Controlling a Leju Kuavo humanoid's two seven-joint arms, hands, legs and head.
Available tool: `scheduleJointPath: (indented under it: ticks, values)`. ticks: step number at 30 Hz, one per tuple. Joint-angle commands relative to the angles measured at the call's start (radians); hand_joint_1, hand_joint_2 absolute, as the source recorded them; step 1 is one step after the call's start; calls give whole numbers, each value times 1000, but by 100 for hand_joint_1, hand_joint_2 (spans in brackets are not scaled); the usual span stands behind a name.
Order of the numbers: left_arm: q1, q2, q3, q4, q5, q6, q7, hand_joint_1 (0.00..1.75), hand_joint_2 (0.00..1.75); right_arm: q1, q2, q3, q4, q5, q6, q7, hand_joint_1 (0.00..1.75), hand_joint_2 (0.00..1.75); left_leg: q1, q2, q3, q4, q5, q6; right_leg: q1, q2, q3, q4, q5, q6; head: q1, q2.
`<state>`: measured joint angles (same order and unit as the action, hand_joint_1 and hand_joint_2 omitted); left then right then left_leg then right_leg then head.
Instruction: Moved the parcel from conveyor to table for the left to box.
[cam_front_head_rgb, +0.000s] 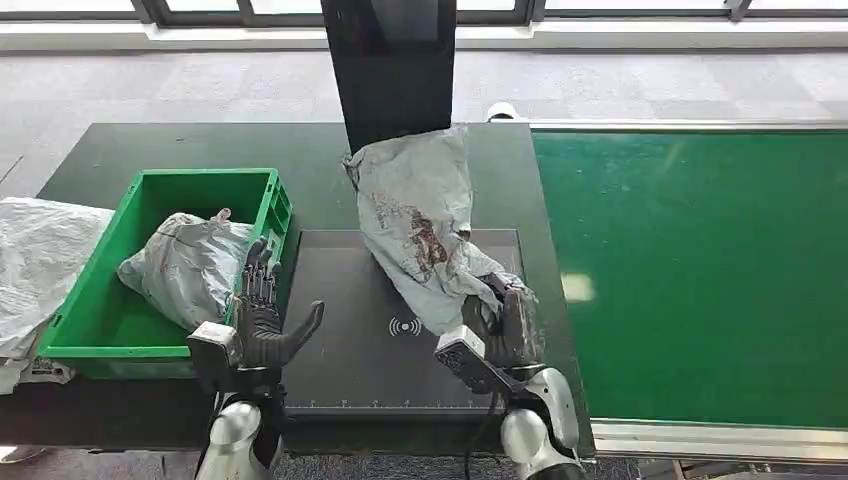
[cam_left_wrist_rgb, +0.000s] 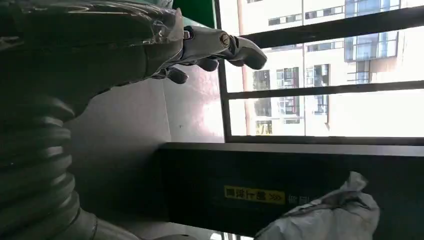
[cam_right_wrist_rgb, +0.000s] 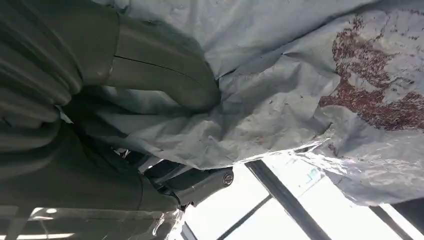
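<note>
while r hand (cam_front_head_rgb: 505, 325) grips parcel (cam_front_head_rgb: 415, 225)

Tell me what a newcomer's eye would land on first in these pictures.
First, the grey stained parcel that the right hand grips by its lower end, standing tilted over the dark scanning pad at the table's middle. Next, the bright green crate to its left, holding another grey parcel, with the left hand open beside it.
</note>
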<state>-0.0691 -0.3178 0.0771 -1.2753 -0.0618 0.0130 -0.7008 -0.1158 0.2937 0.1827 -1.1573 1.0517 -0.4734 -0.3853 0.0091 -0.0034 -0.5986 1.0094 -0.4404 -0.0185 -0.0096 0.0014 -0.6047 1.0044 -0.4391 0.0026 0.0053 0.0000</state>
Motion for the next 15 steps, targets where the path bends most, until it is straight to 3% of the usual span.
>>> scheduleJointPath:
  ticks: [1,4,6,10,11,12,15]
  values:
    - [0,-31,13,22,6,6,3,0,175,-109,-26,2,278,-30,-7,7,175,175,0,1,3,-1,-1,1,0,1,3,-2,0,0,0,0]
    - [0,-31,13,22,7,7,3,0,175,-108,-26,0,277,-27,-3,19,175,175,0,1,2,-1,0,1,0,1,2,-1,0,0,0,0]
    - [12,-31,12,9,9,14,3,0,175,-134,-32,-13,368,-35,85,67,175,175,0,1,3,-1,-1,1,0,0,3,-2,0,0,0,0]
    - [16,-31,11,7,3,20,3,0,175,-154,-32,-11,439,-27,114,78,175,175,0,1,3,-1,-1,1,0,0,3,-2,0,0,0,0]
    - [15,-31,9,7,-17,36,3,0,175,-156,-33,-9,447,-23,115,81,112,175,0,1,4,-3,0,1,0,0,4,-3,0,0,0,0]
    - [13,-31,2,7,-25,43,4,0,175,-158,-31,-9,458,-26,119,75,0,175,0,0,3,-2,0,1,0,0,4,-3,0,0,0,0]
    - [12,-31,-11,3,-25,47,7,0,175,-162,-30,-4,463,-37,138,54,0,175,0,0,2,-1,-1,1,0,0,2,-1,0,0,0,0]
